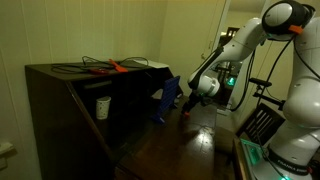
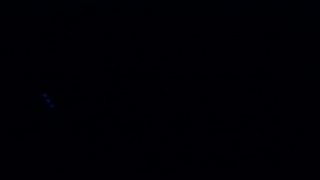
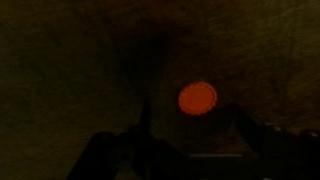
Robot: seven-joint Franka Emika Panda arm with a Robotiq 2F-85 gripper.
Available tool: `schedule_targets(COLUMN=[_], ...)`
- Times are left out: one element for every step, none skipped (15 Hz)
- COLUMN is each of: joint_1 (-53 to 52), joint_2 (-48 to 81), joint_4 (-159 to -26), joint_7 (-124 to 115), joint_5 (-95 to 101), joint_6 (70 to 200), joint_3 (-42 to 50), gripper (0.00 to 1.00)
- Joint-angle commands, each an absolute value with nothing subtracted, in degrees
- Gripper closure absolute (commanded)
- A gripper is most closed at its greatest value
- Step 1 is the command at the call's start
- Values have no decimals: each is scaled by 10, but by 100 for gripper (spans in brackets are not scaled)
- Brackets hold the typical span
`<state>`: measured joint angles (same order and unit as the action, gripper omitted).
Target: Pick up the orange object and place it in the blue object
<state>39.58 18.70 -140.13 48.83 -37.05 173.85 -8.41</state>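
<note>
The orange object [image 3: 198, 98] is a small round red-orange disc lying on the dark wooden surface; in the wrist view it sits just beyond and between my two fingertips. My gripper [image 3: 192, 128] is open and empty, its dark fingers apart on either side of the disc. In an exterior view my gripper [image 1: 188, 108] hangs low over the table, right beside the blue object [image 1: 165, 103], a dark blue tilted rack leaning at the cabinet's front. The disc is just a small orange-red spot there. One exterior view is almost black and shows nothing.
A dark wooden cabinet [image 1: 60, 100] stands beside the blue object, with a white cup [image 1: 102, 107] on its shelf and an orange-red-handled tool with cables [image 1: 115, 67] on top. A dark chair [image 1: 262, 122] stands near the robot base.
</note>
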Motion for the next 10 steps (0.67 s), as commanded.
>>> schedule_targets(joint_1=[393, 392, 391, 389, 385, 380, 378, 374, 371, 367], joint_2=[189, 189, 188, 187, 186, 186, 185, 184, 184, 183], joint_4=[-1405, -1406, -1407, -1409, -1411, -1413, -1414, -1414, -1414, -1414], joint_7=[492, 492, 491, 489, 485, 481, 482, 480, 480, 478], joint_5=[-360, -359, -358, -356, -352, -349, -348, -346, -345, -341], joint_6=[1736, 1737, 1736, 1735, 1735, 1740, 1738, 1738, 1736, 1734], joint_3=[-77, -76, -74, -72, -68, -63, -61, -57, -54, -48], gripper=[1, 1, 5, 6, 7, 8, 9, 14, 18, 26])
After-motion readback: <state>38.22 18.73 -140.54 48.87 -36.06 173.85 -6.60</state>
